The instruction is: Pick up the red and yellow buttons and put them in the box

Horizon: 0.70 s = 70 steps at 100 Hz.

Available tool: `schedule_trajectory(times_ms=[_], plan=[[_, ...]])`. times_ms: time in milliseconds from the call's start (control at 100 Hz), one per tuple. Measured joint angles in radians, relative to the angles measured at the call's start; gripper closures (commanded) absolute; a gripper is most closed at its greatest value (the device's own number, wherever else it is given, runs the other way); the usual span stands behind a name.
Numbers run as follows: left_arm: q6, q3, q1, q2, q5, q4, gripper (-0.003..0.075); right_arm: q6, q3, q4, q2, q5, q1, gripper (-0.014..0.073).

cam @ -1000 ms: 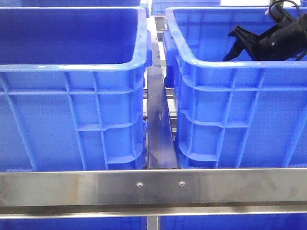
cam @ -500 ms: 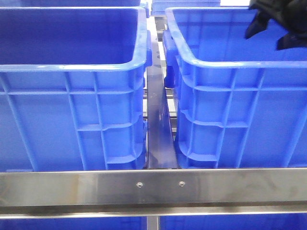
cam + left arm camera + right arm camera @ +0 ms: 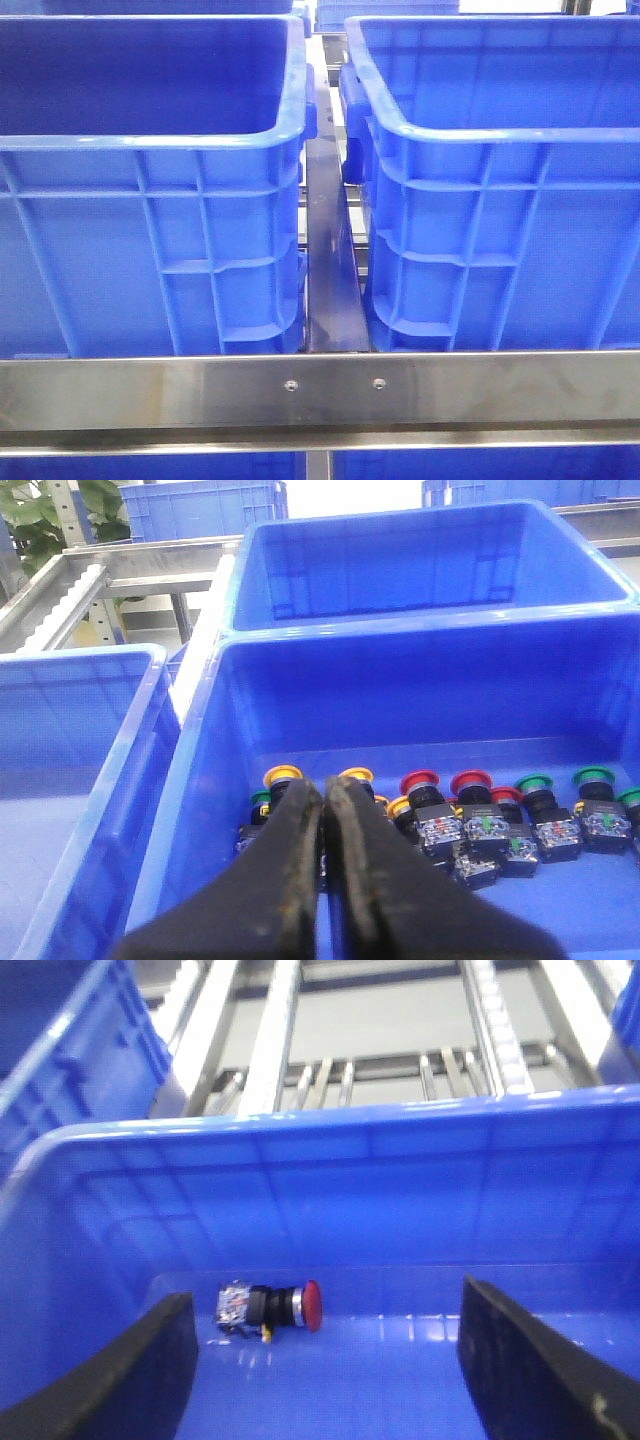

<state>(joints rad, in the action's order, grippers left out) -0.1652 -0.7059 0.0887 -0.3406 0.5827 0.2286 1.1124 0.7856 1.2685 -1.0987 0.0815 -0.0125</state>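
The black right arm that showed over the right crate (image 3: pixel 480 180) a moment ago has gone up and out of the front view, so now only the two big blue crates show there, the left crate (image 3: pixel 150 200) and the right one, side by side behind a shiny metal rail (image 3: pixel 320 390). In the left wrist view the left end effector (image 3: pixel 325 810) has its two black fingers (image 3: pixel 295 860) pressed together with nothing between them. It hangs over a blue crate (image 3: pixel 200 810) that holds a row of push buttons on its floor. Some have yellow caps (image 3: pixel 283 775), some have red caps (image 3: pixel 420 780), and some have green caps (image 3: pixel 535 782). They lie close together, many touching. In the right wrist view the right end effector (image 3: pixel 325 1360) has its fingers (image 3: pixel 140 1380) far apart and holds nothing. Below it is another blue crate (image 3: pixel 330 1160), and one red button (image 3: pixel 270 1306) lies on its side on the floor of that crate, alone. Metal roller tracks (image 3: pixel 290 1020) run behind that crate
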Motion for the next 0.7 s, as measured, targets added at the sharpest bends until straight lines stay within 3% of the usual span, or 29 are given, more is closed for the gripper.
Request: schedule_trajectory(times_ms=[520, 700], plan=[[0.0, 0.0, 0.0, 0.0, 0.0, 0.0, 0.0739, 0.006, -0.305, -0.004, 0.562, 0.049, 0.0, 0.0037], [0.0, 0.0, 0.0, 0.0, 0.0, 0.0, 0.0739, 0.007, -0.345, -0.009, 0.654, 0.1, 0.0, 0.0187]])
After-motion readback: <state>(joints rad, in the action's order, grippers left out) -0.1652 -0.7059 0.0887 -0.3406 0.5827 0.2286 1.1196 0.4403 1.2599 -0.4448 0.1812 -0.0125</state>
